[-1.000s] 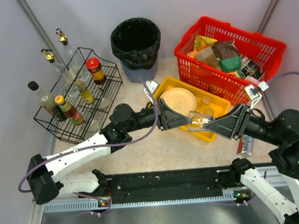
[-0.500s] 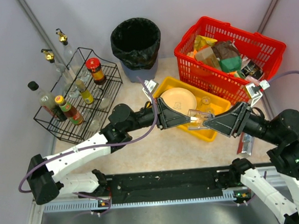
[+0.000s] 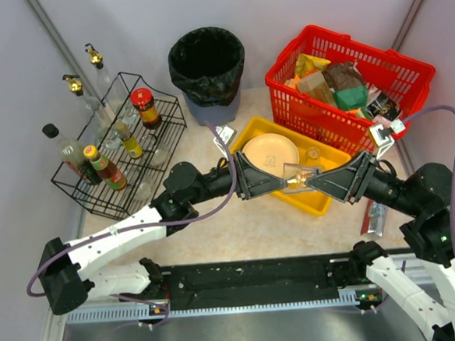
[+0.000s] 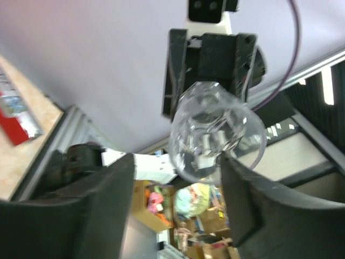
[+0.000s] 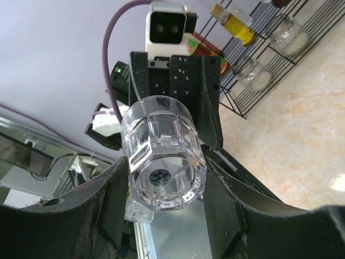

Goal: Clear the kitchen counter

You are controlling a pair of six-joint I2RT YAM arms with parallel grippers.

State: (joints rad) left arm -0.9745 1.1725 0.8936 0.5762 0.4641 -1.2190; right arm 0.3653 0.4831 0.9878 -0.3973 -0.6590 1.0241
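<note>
— From above: a second ago the left claw (image 3: 285, 184) was pinched tight on that glass (image 3: 296, 173). Now its fingers have sprung apart, and the right claw has drifted a touch up the frame, over the yellow tray (image 3: 334, 154).

— So the right claw (image 3: 306, 182) has it?

— Looks that way. I'd call it a hand-over just finished, with the glass passed across for the right arm to put away. The kitchen counter (image 3: 239, 224) fills the lower middle of the frame, well below both claws, and neither touches it. A red packet (image 3: 373, 219) lies on it at the right.

— And the left wrist camera?

— Its own fingers (image 4: 81, 210) sit in the bottom corners, spread wide, with the mouth of the glass (image 4: 213, 129) in the middle between them. There's a clear gap on the left side. On the right I can't tell whether the finger grazes the rim. The right claw clamps the far end, top centre. The counter is only a beige sliver at the left edge (image 4: 38, 116).

— Right wrist?

— The base of the glass (image 5: 161, 162) is dead centre, with both fingers (image 5: 102, 210) pressed against its sides, so it's gripped. The left claw stands behind it, upper centre. The counter runs down the right side (image 5: 307, 135), well apart from the claw.
</note>
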